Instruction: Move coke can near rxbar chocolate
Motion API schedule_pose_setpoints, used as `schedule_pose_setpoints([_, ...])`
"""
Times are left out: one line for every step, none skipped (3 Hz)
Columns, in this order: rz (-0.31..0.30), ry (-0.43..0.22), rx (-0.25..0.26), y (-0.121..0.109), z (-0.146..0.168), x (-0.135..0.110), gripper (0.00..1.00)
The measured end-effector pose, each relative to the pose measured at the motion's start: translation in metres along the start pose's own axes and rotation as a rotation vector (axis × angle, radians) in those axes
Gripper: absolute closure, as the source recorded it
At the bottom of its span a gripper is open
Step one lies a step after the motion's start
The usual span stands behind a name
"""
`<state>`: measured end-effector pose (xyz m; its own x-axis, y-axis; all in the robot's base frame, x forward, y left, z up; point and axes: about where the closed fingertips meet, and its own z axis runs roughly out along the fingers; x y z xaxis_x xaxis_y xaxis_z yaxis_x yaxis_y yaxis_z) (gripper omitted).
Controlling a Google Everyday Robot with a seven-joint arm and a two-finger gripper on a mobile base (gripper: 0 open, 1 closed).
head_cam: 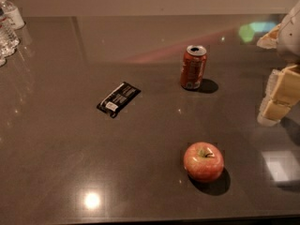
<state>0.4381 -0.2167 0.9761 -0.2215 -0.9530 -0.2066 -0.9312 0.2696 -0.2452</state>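
Observation:
The coke can (194, 67) stands upright on the dark table, right of centre, red with a silver top. The rxbar chocolate (118, 99) lies flat to its left, a black wrapper with white text, set diagonally. My gripper (277, 100) is at the right edge of the view, well to the right of the can and apart from it, holding nothing.
A red-yellow apple (203, 161) sits in front of the can, toward the near edge. Clear water bottles (8, 25) stand at the far left corner. The table's front edge (140, 221) runs along the bottom of the view.

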Motion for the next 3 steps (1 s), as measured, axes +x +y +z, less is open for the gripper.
schedule_pose_setpoints([0.0, 0.0, 0.0, 0.0, 0.0, 0.0, 0.0])
schedule_pose_setpoints([0.009, -0.033, -0.018, -0.006, 0.006, -0.004, 0.0])
schedule_pose_setpoints([0.041, -0.105, -0.028, -0.018, 0.023, -0.009, 0.0])
